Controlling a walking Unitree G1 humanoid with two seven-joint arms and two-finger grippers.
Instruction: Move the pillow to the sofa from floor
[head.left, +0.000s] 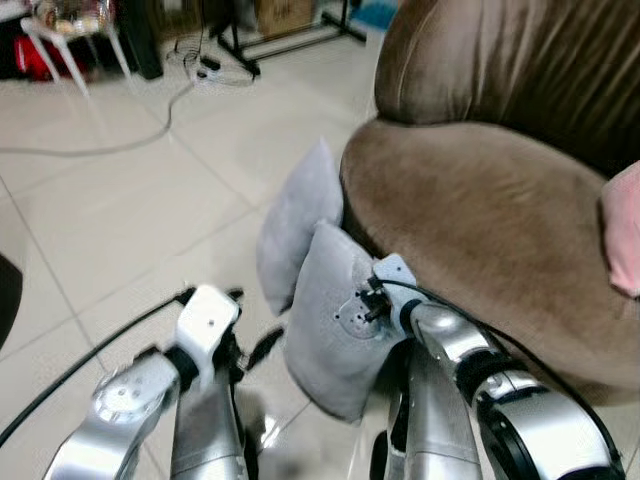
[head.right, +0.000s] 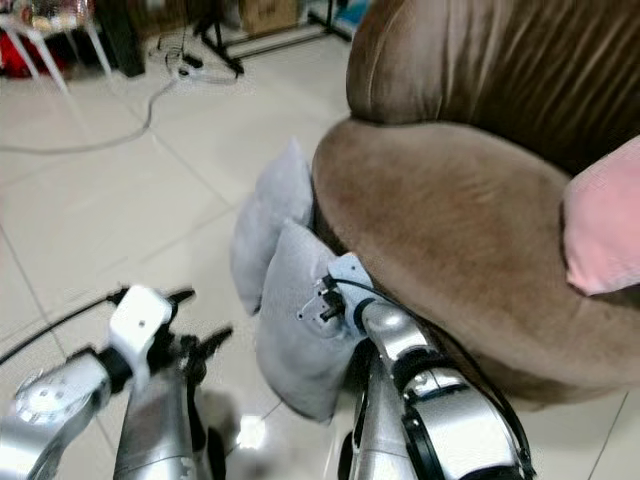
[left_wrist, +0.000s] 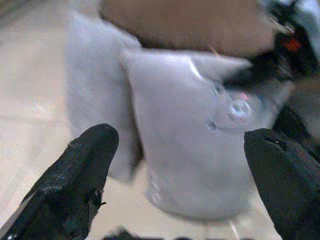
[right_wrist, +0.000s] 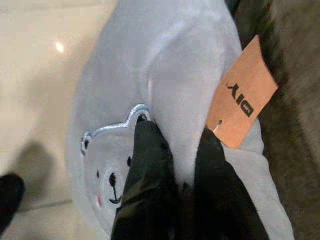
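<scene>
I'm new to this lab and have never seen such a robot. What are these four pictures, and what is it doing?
It is a humanoid robot with two silver arms, each ending in two long black fingers. Two pictures come from a stereo camera on its head, looking down at a tiled floor and a brown sofa. The other two come from cameras on its wrists, looking along the fingers.

Two grey pillows stand on the floor, leaning against the sofa. The right gripper pinches a fold of the nearer pillow; its wrist view shows a stitched bear face and an orange tag there. The left gripper is open, facing the same pillow without touching it. The farther pillow is untouched. A pink cushion lies on the sofa.
</scene>
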